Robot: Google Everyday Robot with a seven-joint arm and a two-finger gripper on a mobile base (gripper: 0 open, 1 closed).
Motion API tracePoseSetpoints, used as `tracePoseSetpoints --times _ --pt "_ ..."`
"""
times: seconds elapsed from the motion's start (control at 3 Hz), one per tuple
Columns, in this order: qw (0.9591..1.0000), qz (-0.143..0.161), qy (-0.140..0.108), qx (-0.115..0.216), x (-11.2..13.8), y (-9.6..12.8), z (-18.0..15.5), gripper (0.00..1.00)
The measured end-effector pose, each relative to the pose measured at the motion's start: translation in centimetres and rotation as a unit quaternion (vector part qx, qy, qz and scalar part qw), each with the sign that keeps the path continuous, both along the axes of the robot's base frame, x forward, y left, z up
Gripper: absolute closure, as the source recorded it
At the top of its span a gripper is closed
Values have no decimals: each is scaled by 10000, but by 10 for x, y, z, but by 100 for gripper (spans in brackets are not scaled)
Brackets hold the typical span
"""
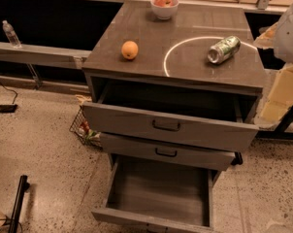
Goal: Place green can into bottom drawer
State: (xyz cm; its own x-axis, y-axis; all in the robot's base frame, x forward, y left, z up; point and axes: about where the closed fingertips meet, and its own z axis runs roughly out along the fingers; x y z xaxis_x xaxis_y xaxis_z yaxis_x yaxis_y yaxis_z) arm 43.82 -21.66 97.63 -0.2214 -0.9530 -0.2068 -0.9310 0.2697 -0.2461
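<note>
The green can (pixel 224 49) lies on its side on the grey cabinet top (pixel 146 38), at the right, inside a white ring marked on the surface. Its silver end faces the front left. The bottom drawer (pixel 158 191) is pulled far out below, and its plain grey floor shows with nothing in it. My gripper is partly in view. Its pale fingers and a pale rounded part of the arm (pixel 289 28) show at the right edge, beside and above the can.
An orange (pixel 130 50) sits on the cabinet top at the left. A white bowl with fruit (pixel 164 6) stands at the back. The top drawer (pixel 168 125) is pulled out and the middle drawer (pixel 166 152) slightly. A wire basket (pixel 86 130) sits on the floor at the left.
</note>
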Motion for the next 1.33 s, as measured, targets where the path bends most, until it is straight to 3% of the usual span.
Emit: tracePoseSetpoints --times 0.33,0.67,1.0,1.33 --pt "10000 32 -48 6 1 1 2 0" --pt "9988 344 -249 -260 27 -2 6 0" --pt "9907 1192 -409 -507 75 4 9 0" --pt "9709 2214 -490 -768 124 20 8 0"
